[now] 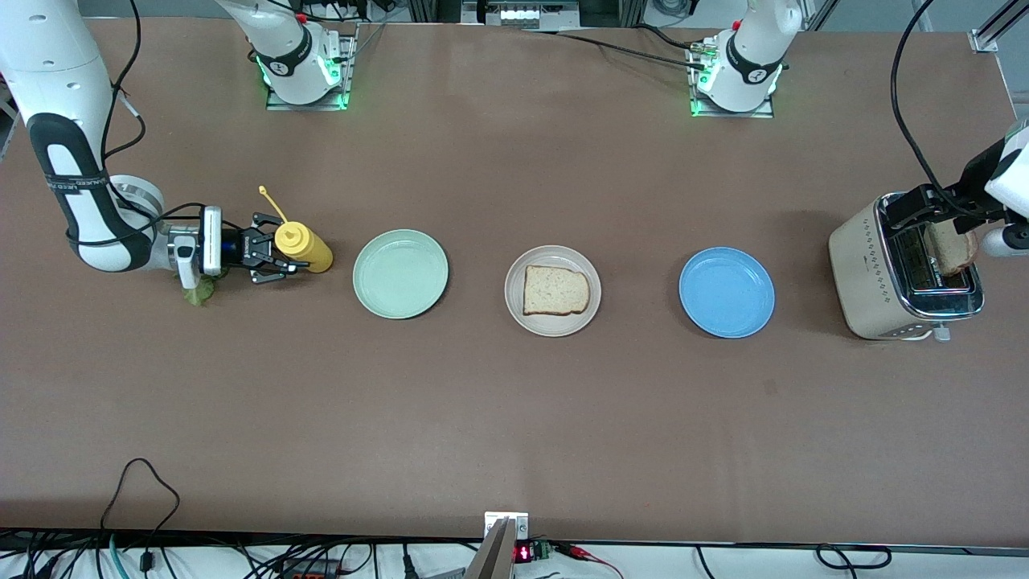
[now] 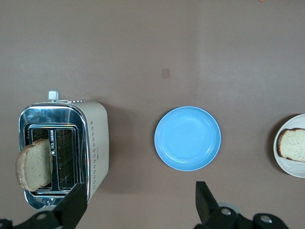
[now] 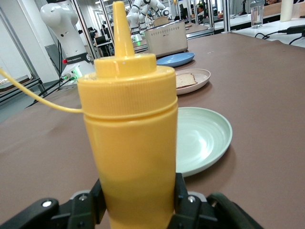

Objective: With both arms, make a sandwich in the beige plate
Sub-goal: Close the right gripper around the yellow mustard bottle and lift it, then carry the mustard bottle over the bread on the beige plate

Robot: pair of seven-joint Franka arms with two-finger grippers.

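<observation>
The beige plate (image 1: 514, 299) sits mid-table with one bread slice (image 1: 555, 290) flat on it and nothing on top; no sandwich is in view. A second slice (image 1: 951, 251) stands up out of a slot of the cream toaster (image 1: 872, 281) at the left arm's end. My left gripper (image 2: 139, 205) hangs open over the toaster's edge, its fingers (image 2: 74, 204) wide apart and empty. At the right arm's end, my right gripper (image 1: 277, 251) is shut on an upright yellow squeeze bottle (image 1: 304, 245), gripping its body low down (image 3: 136, 143). A green lettuce leaf (image 1: 201, 292) lies under the right wrist.
A mint-green plate (image 1: 400, 273) lies between the bottle and the beige plate. A blue plate (image 1: 726, 292) lies between the beige plate and the toaster. The bottle's cap dangles on a yellow tether (image 1: 272, 203). Cables run along the table's near edge.
</observation>
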